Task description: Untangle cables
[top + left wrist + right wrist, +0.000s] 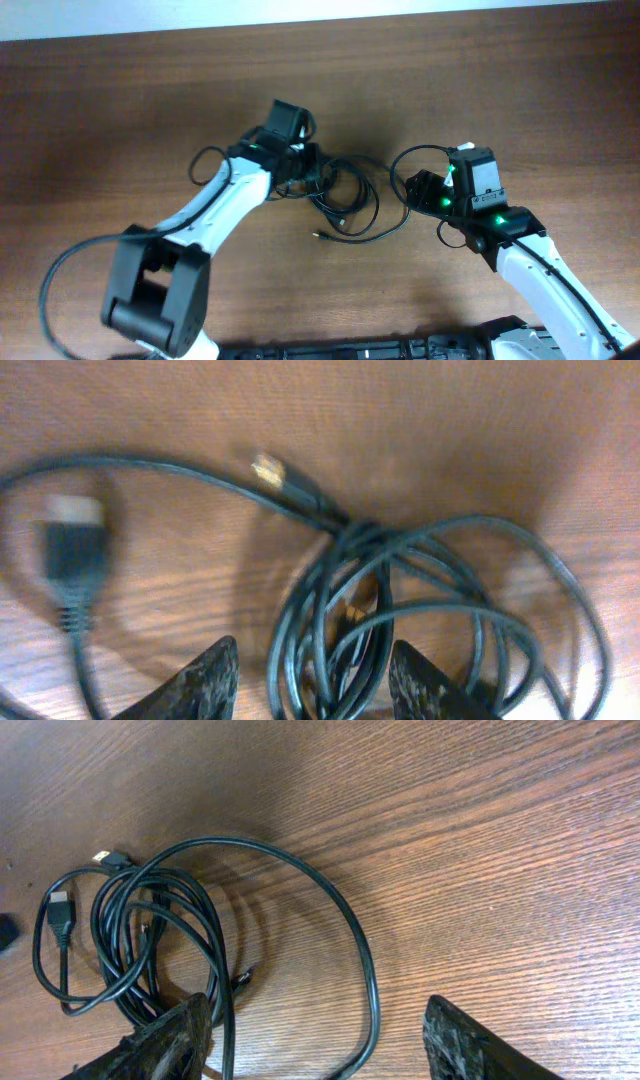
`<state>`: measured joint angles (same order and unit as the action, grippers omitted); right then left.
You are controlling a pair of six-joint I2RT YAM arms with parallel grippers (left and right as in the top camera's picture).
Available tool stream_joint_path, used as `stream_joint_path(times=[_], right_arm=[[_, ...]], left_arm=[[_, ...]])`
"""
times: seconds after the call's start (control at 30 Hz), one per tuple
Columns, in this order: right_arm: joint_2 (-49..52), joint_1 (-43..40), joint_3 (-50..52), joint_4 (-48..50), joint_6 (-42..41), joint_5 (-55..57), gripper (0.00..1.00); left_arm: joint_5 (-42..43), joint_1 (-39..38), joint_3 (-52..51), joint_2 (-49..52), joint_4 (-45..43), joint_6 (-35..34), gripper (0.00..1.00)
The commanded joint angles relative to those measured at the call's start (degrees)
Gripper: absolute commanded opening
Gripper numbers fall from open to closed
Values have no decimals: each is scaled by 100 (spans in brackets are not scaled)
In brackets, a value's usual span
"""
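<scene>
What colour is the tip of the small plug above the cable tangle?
Shiny gold; the plug tip shows best in the left wrist view.

You get even, soft light overhead. Your left wrist view is blurred, plug point(70, 555) smeared. Right wrist view sharp; cables point(212, 945) throw faint shadows.

The worktop point(110, 110) is dark brown wood, its grain running across. Near its middle lies a heap of thin black cables point(345, 200), coiled over one another in loose loops. One wide loop point(340, 910) sweeps out of the heap and lies flat on the wood. A gold-tipped plug point(268, 468) rests just beside the knot. A larger black plug point(70, 550), blurred, lies apart from it. A small plug point(318, 237) lies just beside the heap's near edge.
</scene>
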<state>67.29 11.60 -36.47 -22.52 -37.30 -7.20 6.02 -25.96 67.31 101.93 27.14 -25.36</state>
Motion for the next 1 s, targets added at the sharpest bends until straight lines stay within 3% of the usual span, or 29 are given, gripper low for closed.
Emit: stream_joint_path(times=[0.0,0.07,0.13,0.17,0.2,0.23,0.4,0.47,0.53,0.57,0.67,0.8,0.83,0.97], right_arm=[[-39,-37,2,-9,44,2,66],[-39,-37,2,-79,44,-13,66],[-39,-37,2,-243,46,-13,66],[-39,-37,2,-243,46,-13,66],[-39,-37,2,-243,44,-13,66],[-39,-37,2,-243,44,-13,66],[-39,-37,2,-337,44,-256,67],[-39,-37,2,-363,46,-820,72],[-39,-37,2,-50,50,-2107,78],[-39,-35,2,442,48,-3056,76],[-39,227,2,1781,-103,-3888,61],[68,1099,2,2496,-1276,-1950,59],[199,1176,2,2638,-1469,-1714,56],[874,1163,2,3591,-2061,-1722,55]], left_arm=[[-31,-358,24,595,-214,275,52],[-59,-415,24,802,-201,275,51],[-251,-398,24,896,-166,273,42],[-459,-400,24,896,-166,275,19],[-457,-400,26,896,-168,273,6],[-452,-400,46,896,-153,273,0],[-452,-400,879,463,586,275,0],[-457,-400,883,7,621,282,0],[-463,-398,885,-415,660,323,0],[-520,-400,883,-656,662,321,0],[-887,-400,883,-822,815,321,0],[-664,-404,883,-848,874,319,0],[-404,-404,883,-955,874,319,0],[192,-404,883,-1320,916,319,0]])
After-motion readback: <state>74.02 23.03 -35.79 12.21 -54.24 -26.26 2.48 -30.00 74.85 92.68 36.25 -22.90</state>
